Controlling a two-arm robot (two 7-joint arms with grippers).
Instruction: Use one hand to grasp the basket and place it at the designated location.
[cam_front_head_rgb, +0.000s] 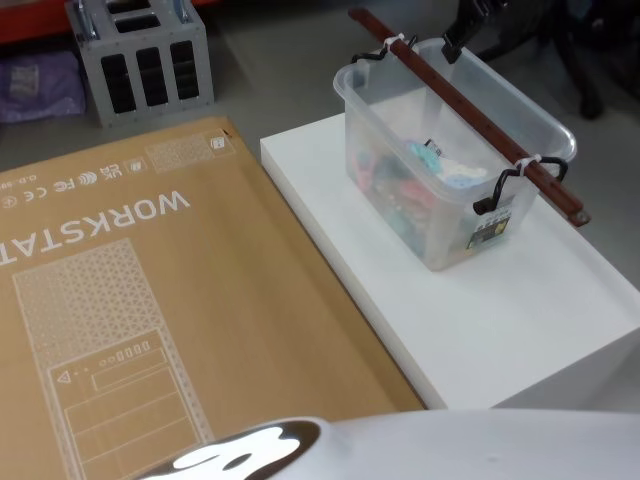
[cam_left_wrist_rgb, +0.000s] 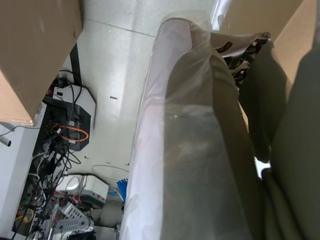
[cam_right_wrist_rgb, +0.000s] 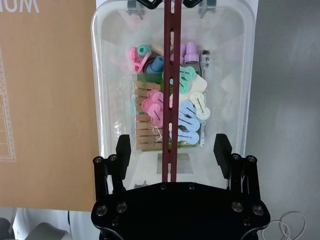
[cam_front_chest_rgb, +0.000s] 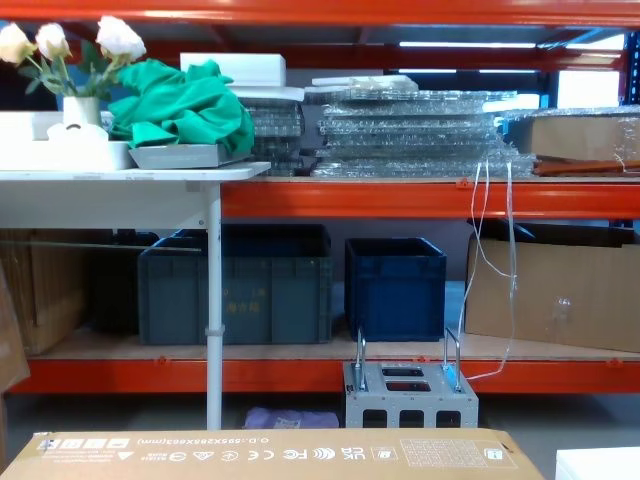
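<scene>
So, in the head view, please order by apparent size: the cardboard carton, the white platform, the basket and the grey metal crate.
1. cardboard carton, though it lies nearest the camera
2. white platform
3. basket
4. grey metal crate, farther off and cut by the edge, so its true size is unsure

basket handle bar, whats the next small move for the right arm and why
Probably lower the right gripper straight down and close on the red bar. Its jaws stand open on either side of the bar across the basket, not yet gripping it.
</scene>
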